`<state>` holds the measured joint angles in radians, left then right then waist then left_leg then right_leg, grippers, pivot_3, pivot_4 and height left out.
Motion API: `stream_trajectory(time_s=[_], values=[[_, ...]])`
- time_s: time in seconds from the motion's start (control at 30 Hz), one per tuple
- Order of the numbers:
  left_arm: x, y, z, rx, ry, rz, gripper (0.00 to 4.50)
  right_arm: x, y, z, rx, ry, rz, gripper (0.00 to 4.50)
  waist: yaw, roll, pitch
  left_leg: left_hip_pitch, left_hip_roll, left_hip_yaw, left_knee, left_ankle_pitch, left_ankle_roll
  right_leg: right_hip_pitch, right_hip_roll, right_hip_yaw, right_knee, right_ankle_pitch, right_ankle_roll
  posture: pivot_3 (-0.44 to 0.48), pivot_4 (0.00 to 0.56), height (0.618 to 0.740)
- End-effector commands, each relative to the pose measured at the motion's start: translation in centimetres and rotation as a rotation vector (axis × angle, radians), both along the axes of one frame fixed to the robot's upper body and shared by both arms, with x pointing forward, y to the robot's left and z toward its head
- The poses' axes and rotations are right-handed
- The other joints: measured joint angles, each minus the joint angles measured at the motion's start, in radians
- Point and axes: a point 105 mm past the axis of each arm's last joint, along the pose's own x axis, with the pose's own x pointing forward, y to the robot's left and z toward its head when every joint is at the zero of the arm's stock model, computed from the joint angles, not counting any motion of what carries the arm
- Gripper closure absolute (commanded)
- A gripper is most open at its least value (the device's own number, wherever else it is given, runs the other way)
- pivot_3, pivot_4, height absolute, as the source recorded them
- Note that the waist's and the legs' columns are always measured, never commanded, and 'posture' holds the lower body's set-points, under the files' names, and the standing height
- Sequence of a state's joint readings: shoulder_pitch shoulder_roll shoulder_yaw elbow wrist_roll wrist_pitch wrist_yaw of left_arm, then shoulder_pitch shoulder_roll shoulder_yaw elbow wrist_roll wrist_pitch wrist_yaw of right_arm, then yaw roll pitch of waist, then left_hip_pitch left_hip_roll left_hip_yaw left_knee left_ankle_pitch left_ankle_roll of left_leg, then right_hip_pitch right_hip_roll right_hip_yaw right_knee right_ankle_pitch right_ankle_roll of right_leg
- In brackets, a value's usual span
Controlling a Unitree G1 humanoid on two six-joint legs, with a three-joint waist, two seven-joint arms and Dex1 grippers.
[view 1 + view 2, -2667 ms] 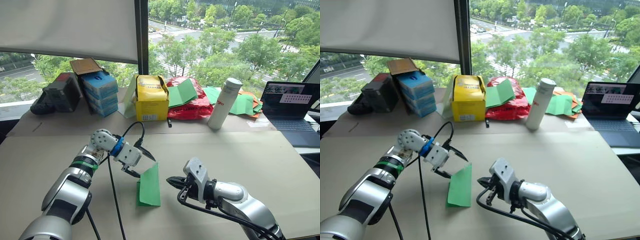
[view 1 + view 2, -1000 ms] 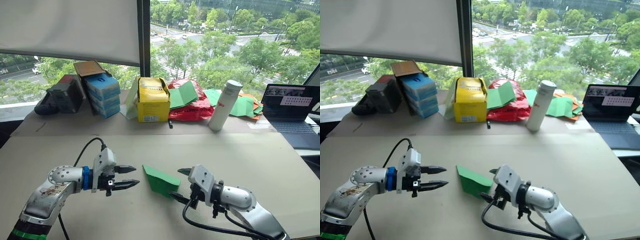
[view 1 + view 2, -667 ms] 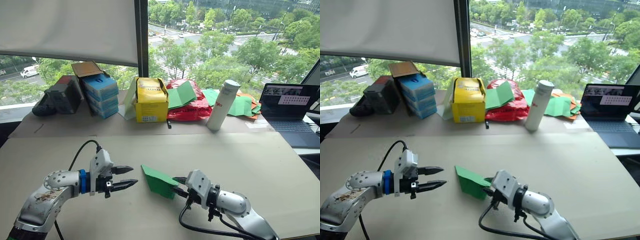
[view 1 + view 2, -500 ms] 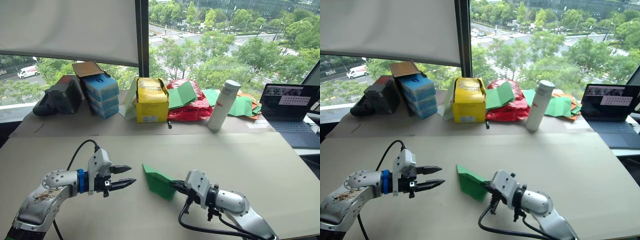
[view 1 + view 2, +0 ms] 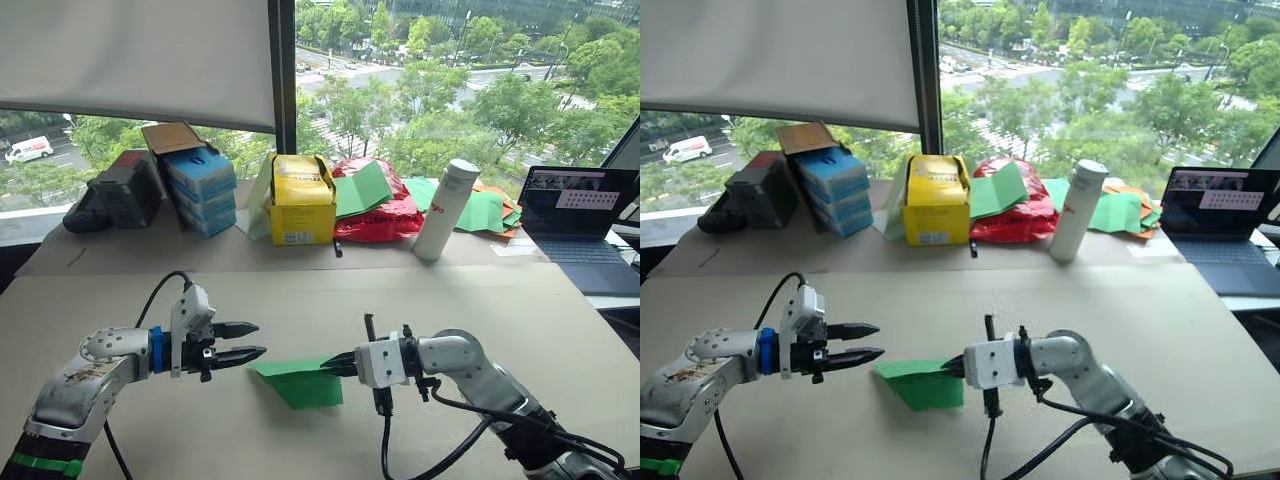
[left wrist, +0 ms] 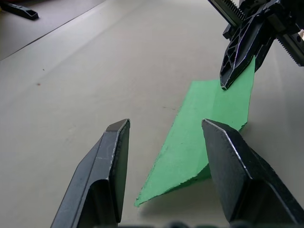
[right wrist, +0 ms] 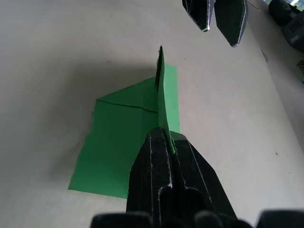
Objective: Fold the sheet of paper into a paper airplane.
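green, thin and creased, the folded sheet of paper [image 5: 297, 380] lies on the beige desk [image 5: 500, 300] well in front of the yellow box [image 5: 303, 198], between the two arms. its lower layer rests flat on the desk, and one folded flap stands up on edge above it, as the right wrist view shows. the right end effector [image 5: 337, 365] has its two black fingers pressed together on that raised flap, pinching the paper at the edge farthest from the left arm. the left end effector [image 5: 252, 341] hovers just beside the pointed end of the sheet on the other side, its two black fingers [image 6: 107, 171] parted with a clear gap between them and nothing in it; in the left wrist view the paper's tip shows between and below the fingertips, apart from them.

behind the sheet, along the window side of the desk, a stack of blue boxes [image 5: 202, 187] stands to the left of the yellow box, with a dark case [image 5: 118, 186] further left. to the right of the yellow box sits a red plastic bag [image 5: 385, 213] with a loose green sheet [image 5: 365, 186] leaning on it, then an upright white bottle [image 5: 447, 208], a heap of green and orange sheets [image 5: 490, 208], and an open laptop [image 5: 580, 225].
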<state>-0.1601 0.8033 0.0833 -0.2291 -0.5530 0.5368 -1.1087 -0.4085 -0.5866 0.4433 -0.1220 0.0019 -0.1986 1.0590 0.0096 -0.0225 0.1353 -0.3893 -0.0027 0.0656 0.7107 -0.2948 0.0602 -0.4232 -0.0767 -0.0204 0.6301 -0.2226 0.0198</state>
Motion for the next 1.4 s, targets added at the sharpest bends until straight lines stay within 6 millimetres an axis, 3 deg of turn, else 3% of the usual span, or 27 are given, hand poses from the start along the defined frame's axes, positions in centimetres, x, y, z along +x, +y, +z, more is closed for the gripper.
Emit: stream_trajectory(time_s=[0.03, 0.37, 0.53, 0.63, 0.77, 0.9, 1.17, 1.33, 1.4], values=[[-0.2, -0.3, 0.8, -0.003, -0.017, -0.030, 1.95, -0.4, 0.2, -0.2, 0.004, -0.001, 0.062, 4.46, 0.001, 0.000, 0.000, 0.000, 0.000, 0.000, 0.000, 0.000, 0.000, 0.000, 0.000, 0.000, 0.000, 0.000, 0.000, 0.000, 0.150, 0.740], [-0.8, -0.7, 0.9, -0.006, -0.008, -0.040, 1.95, 0.6, -0.5, -1.7, 0.020, 0.066, 0.026, 4.46, 0.000, 0.000, 0.000, 0.000, 0.001, 0.000, 0.000, 0.000, -0.001, 0.000, -0.001, 0.005, 0.000, 0.000, 0.000, 0.000, 0.150, 0.740], [-0.8, -0.8, 1.2, -0.007, -0.011, -0.054, 1.95, 0.6, -0.5, -0.6, 0.048, 0.076, 0.001, 2.95, -0.001, 0.000, 0.000, 0.000, 0.001, 0.000, 0.000, 0.000, -0.001, 0.000, -0.004, 0.006, 0.000, 0.000, 0.000, 0.000, 0.150, 0.740], [-0.6, -1.1, 1.3, -0.012, -0.019, -0.070, 1.95, -1.0, -0.5, 0.9, 0.094, 0.148, -0.018, 1.93, 0.002, 0.001, 0.001, 0.000, 0.001, -0.001, 0.000, 0.000, -0.001, -0.001, -0.009, 0.005, 0.001, 0.000, -0.001, 0.000, 0.150, 0.740], [-0.5, -1.9, 1.3, -0.024, -0.031, -0.115, 3.15, -3.6, -0.6, 1.9, 0.126, 0.250, -0.052, 1.88, 0.004, 0.001, 0.001, -0.001, 0.000, -0.002, 0.000, -0.001, -0.001, 0.000, -0.013, 0.004, 0.000, 0.000, -0.001, 0.000, 0.150, 0.740], [-0.5, -2.9, 0.5, -0.024, -0.021, -0.171, 4.48, -4.6, -0.6, 3.1, 0.208, 0.356, -0.138, 1.88, 0.002, 0.001, 0.001, -0.001, 0.000, -0.002, 0.000, -0.005, 0.005, 0.000, -0.014, 0.004, 0.001, 0.000, -0.001, 0.000, 0.150, 0.740], [0.5, -4.4, -2.5, 0.077, -0.039, -0.206, 4.48, -3.5, -0.6, 2.8, 0.246, 0.379, -0.269, 1.88, 0.004, 0.001, 0.001, -0.001, -0.001, -0.002, -0.001, -0.005, 0.005, -0.001, -0.013, 0.003, 0.000, 0.000, -0.001, 0.000, 0.150, 0.740], [0.1, -4.6, -4.5, 0.133, -0.023, -0.237, 4.48, -3.6, -0.5, 2.8, 0.243, 0.374, -0.277, 1.88, 0.002, 0.001, 0.001, -0.001, -0.001, -0.001, -0.001, -0.005, 0.005, 0.000, -0.011, 0.003, 0.000, 0.000, -0.001, 0.000, 0.150, 0.740], [-0.3, -4.1, -6.1, 0.198, -0.010, -0.247, 4.48, -3.6, -0.6, 2.8, 0.241, 0.372, -0.281, 1.88, 0.003, 0.001, 0.001, -0.001, 0.000, 0.000, -0.001, -0.005, 0.006, 0.000, -0.005, 0.002, 0.000, 0.000, -0.001, 0.000, 0.150, 0.740]])
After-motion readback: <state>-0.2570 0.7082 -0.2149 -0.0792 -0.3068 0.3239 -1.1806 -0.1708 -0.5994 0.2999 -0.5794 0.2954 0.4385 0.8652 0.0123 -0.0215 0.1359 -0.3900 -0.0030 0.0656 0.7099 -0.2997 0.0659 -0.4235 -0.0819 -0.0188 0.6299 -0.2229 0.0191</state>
